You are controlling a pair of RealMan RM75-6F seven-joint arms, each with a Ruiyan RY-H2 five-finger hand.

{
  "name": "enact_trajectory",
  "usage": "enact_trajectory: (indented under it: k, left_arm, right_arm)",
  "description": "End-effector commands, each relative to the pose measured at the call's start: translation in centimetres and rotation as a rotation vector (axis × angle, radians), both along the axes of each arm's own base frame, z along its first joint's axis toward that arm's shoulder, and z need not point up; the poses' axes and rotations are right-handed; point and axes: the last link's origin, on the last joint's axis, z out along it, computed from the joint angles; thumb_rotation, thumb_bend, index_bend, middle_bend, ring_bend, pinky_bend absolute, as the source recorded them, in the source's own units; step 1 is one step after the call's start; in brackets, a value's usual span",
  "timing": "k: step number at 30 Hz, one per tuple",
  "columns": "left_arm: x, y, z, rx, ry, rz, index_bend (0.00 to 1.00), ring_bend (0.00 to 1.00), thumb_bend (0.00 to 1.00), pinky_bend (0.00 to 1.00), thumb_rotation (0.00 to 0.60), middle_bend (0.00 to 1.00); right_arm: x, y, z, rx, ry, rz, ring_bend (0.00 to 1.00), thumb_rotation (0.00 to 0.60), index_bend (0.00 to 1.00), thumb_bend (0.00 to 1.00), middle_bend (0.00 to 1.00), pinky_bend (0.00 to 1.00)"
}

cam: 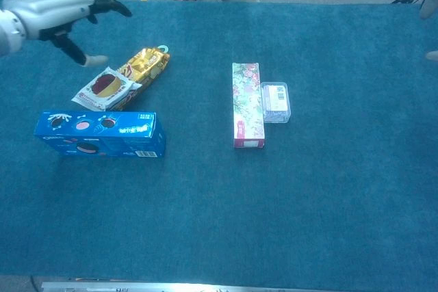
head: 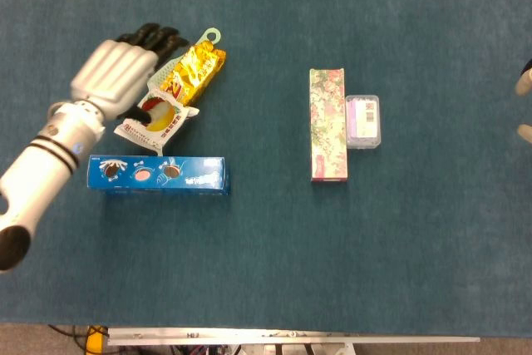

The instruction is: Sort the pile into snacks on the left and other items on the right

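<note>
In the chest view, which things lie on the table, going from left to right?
Blue cookie box → white snack packet → gold snack bag → floral box → small clear plastic box. The first three overlap somewhat in their left-right spans; the order follows their centres.

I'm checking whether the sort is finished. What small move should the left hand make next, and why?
Probably lower the left hand toward the gold snack bag. It hovers open above the snack packets, holding nothing. The blue cookie box also lies left, while the floral box and clear case lie right, but a green item still lies under the gold bag.
</note>
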Motion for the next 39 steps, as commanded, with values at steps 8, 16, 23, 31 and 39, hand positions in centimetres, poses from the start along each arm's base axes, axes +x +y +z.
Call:
enact_trajectory:
  k: [8, 16, 23, 31, 39]
  left_arm:
    - [2.8, 3.6, -4.1, -0.072, -0.008, 0.01, 0.22, 0.04, 0.33, 0.19, 0.046, 0.21]
    - [2.1, 5.7, -5.5, -0.07, 0.046, 0.07, 0.23, 0.04, 0.31, 0.17, 0.0, 0.24]
    - [0.1, 6.8, -5.7, -0.041, 0.108, 0.138, 0.23, 0.04, 0.31, 0.17, 0.0, 0.24]
    - [-2.1, 6.8, -6.0, -0.042, 0.173, 0.183, 0.23, 0.04, 0.31, 0.17, 0.0, 0.24]
    - [-1.7, 5.2, -7.4, -0.125, 0.154, 0.187, 0.23, 0.04, 0.31, 0.17, 0.0, 0.24]
  right_arm:
    - [-0.4, 0.7, 0.6, -0.006, -0.008, -0.01, 0.35, 0.6, 0.48, 0.01, 0.42, 0.47]
    - [-0.8, 1.1, 0.7, -0.005, -0.007, -0.022, 0.35, 0.6, 0.48, 0.01, 0.42, 0.47]
    - [-1.1, 1.4, 0.8, -0.005, -0.011, -0.035, 0.35, 0.6, 0.48, 0.01, 0.42, 0.47]
    - [-1.4, 1.7, 0.6, 0.001, -0.013, -0.045, 0.35, 0.6, 0.48, 0.01, 0.42, 0.47]
    - [-1.3, 1.8, 0.6, 0.001, -0.014, -0.044, 0.35, 0.6, 0.48, 0.01, 0.42, 0.47]
